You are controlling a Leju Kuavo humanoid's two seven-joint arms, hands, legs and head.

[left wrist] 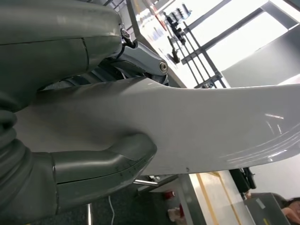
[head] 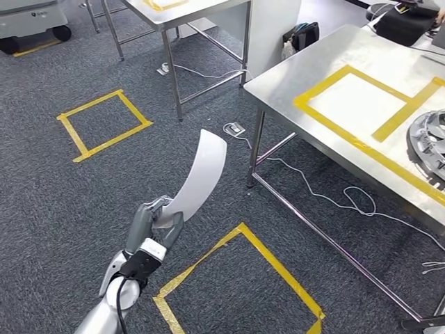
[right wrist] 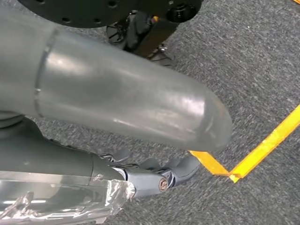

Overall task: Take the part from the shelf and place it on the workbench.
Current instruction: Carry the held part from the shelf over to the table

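Note:
A long, curved white part rises up and to the right from my left hand, which grips its lower end above the grey carpet. In the left wrist view the part runs across the picture, with my left hand's thumb pressed on its face and the fingers behind it. The steel workbench stands to the right, with a yellow tape outline on its top. My right hand hangs over the carpet with its fingers loosely stretched and nothing in them.
A round metal wheel-like piece lies on the workbench's right end and a black bag at its far end. Yellow tape squares mark the carpet. A second steel table stands behind. Cables trail under the bench.

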